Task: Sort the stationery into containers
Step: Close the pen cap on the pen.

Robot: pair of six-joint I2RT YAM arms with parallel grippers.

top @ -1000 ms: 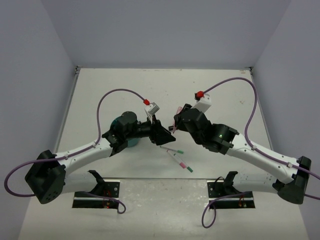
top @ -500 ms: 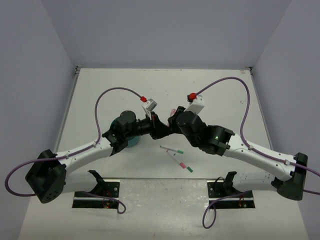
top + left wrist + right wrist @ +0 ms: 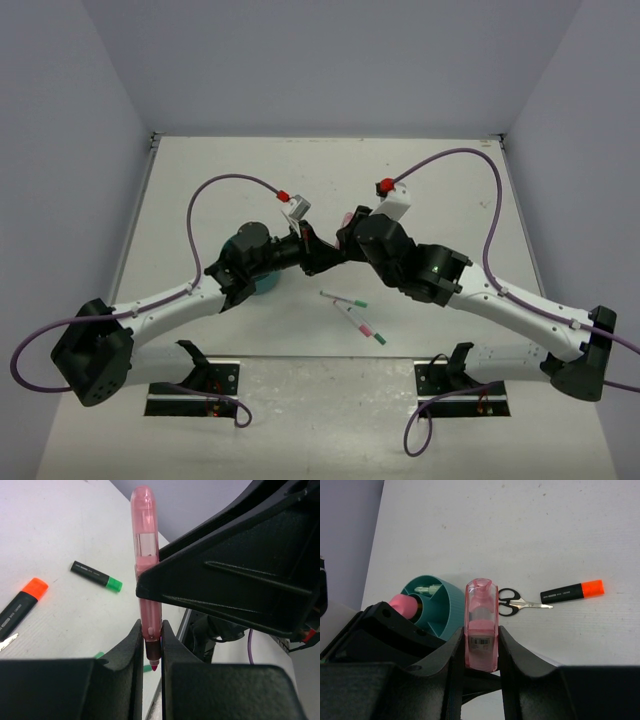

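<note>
The pink tube (image 3: 481, 630) is held in the air between both grippers. My right gripper (image 3: 480, 632) is shut on its wide labelled body. My left gripper (image 3: 151, 630) is shut on the narrow tip end of the pink tube (image 3: 145, 540). In the top view the two grippers meet at mid-table (image 3: 325, 250). The teal organizer (image 3: 447, 611) stands just left of the tube, holding a pink item (image 3: 402, 605) and a pale green pen (image 3: 427, 587). The left arm hides most of the organizer (image 3: 263, 284) in the top view.
Black-handled scissors (image 3: 512, 602) and an orange-capped highlighter (image 3: 572, 591) lie on the table beyond the tube. A green-capped highlighter (image 3: 96, 576) lies farther out. Three thin white pens (image 3: 345, 299) (image 3: 365, 325) lie in front of the grippers.
The right gripper brought the pink tube leftward to the left gripper. The left gripper, open a second ago, closed on the tube's tip.
</note>
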